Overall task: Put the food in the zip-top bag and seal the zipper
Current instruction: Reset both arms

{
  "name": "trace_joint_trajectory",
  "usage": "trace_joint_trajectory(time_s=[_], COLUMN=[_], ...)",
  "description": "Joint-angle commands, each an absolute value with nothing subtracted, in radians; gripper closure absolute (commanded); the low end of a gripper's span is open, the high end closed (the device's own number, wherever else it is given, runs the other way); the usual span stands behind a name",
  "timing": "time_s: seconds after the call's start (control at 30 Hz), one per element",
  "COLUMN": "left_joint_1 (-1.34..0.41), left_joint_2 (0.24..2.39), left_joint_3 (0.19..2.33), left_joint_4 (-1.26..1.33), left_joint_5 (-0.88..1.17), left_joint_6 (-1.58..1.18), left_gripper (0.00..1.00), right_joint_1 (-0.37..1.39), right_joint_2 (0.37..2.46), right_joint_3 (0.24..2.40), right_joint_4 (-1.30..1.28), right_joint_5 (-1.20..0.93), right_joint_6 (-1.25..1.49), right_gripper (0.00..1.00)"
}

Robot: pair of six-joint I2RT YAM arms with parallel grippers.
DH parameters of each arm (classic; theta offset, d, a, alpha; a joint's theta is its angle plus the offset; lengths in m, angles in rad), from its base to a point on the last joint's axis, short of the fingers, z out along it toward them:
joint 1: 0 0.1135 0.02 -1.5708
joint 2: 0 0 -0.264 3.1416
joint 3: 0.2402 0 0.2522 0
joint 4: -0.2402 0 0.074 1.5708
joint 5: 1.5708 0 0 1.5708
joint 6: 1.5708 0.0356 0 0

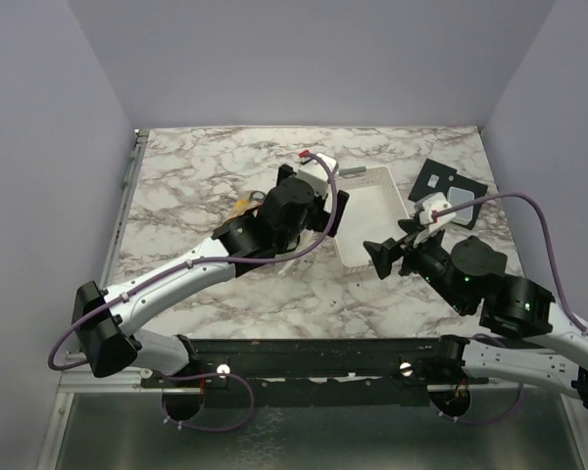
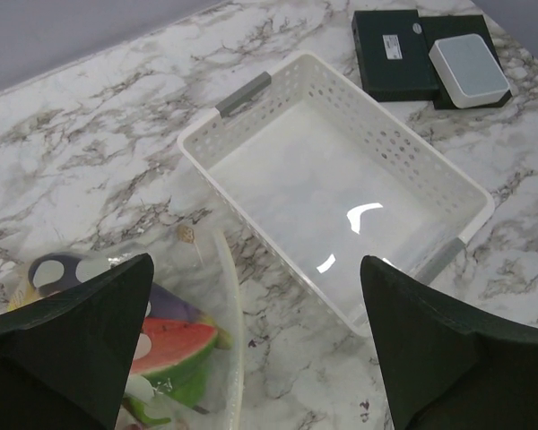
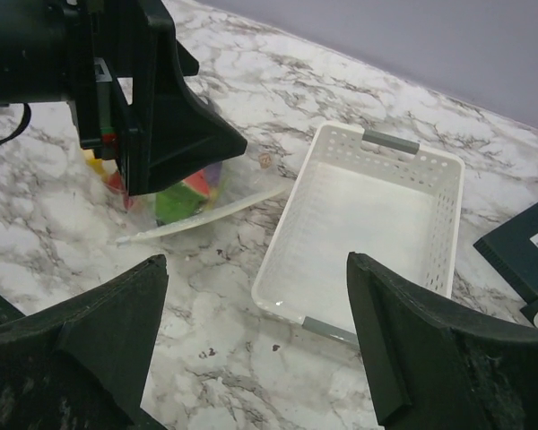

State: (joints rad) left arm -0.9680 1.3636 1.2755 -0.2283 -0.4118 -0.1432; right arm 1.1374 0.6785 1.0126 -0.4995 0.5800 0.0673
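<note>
Now your left gripper (image 2: 255, 287) hangs with jaws apart over the bag (image 2: 206, 269), which lies flat beside the basket (image 2: 341, 82) with the food (image 2: 175, 345) inside. Your right gripper (image 3: 255, 269), likewise apart, faces the basket. Sealed or not: cannot tell.

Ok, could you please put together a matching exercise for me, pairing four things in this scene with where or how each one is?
Things:
1. white basket
2. zip-top bag
3. watermelon slice
4. left gripper

Places or states:
A. inside the bag
B. jaws wide apart, nothing between them
C. empty, standing on the marble table
D. lying beside the basket, with toy food showing through it

Pairs: 1-C; 2-D; 3-A; 4-B.
</note>
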Motion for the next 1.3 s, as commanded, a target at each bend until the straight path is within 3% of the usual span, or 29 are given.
trace_joint_trajectory(time_s=[0.0, 0.3, 0.77, 1.27], left_joint_1=[-0.945, -0.759, -0.689, -0.689], left_joint_2=[1.327, 1.260, 1.039, 0.821], left_joint_3=[1.238, 1.168, 1.009, 0.837], left_joint_4=[-0.318, -0.361, -0.357, -0.244], left_joint_5=[-0.292, -0.120, -0.277, -0.336], left_joint_6=[-0.186, -0.295, -0.250, -0.279], left_gripper=[0.01, 0.01, 0.01, 0.01], right_joint_1=[1.137, 1.072, 0.637, 0.580], right_joint_2=[0.751, 0.902, 1.015, 1.012], right_joint_3=[1.010, 1.038, 0.980, 0.916], right_joint_4=[-0.441, -0.399, -0.333, -0.285], right_joint_5=[0.623, 0.553, 0.114, 0.090], right_joint_6=[0.051, 0.052, 0.169, 0.164], right_gripper=[0.13, 0.11, 0.11, 0.11])
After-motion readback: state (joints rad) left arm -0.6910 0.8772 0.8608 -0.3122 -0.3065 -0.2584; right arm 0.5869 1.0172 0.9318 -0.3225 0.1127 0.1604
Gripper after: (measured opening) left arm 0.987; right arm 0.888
